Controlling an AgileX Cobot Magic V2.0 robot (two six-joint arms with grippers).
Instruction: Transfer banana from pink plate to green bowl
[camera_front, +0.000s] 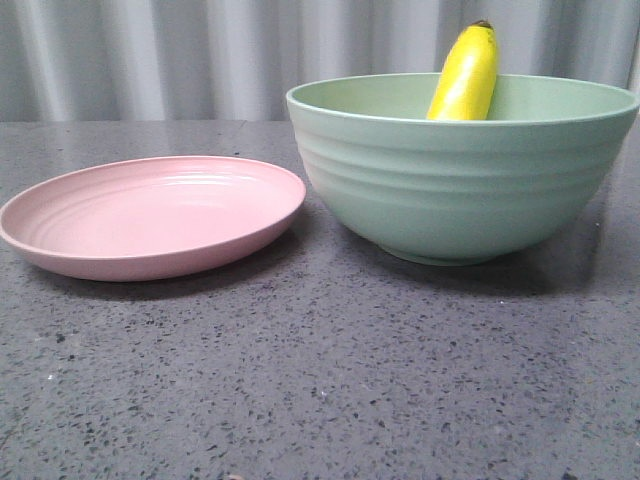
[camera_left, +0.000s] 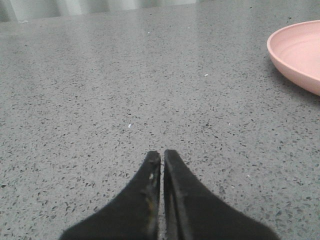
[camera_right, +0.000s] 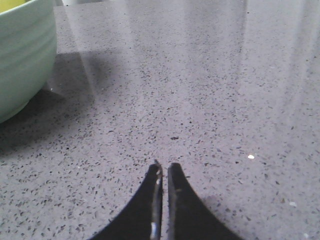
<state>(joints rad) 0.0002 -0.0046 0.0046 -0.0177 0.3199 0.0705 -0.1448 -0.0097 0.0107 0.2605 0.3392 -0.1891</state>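
Front view: banana (camera_front: 466, 75) leans inside green bowl (camera_front: 465, 165); pink plate (camera_front: 150, 215) bare on bench (camera_front: 320, 380).
Left claw (camera_left: 162, 156): clenched, grasping nothing.
Right claw (camera_right: 164, 169): clenched, grasping nothing.
Risk: a bump could tip the upright banana out.

You see a dark grey speckled stone-look tabletop (camera_front: 330, 380), glossy, with pale and black flecks. Behind the tabletop's far edge hangs a pale grey pleated curtain (camera_front: 150, 60), its vertical folds softly lit. Broad light streaks fall across the tabletop surface.
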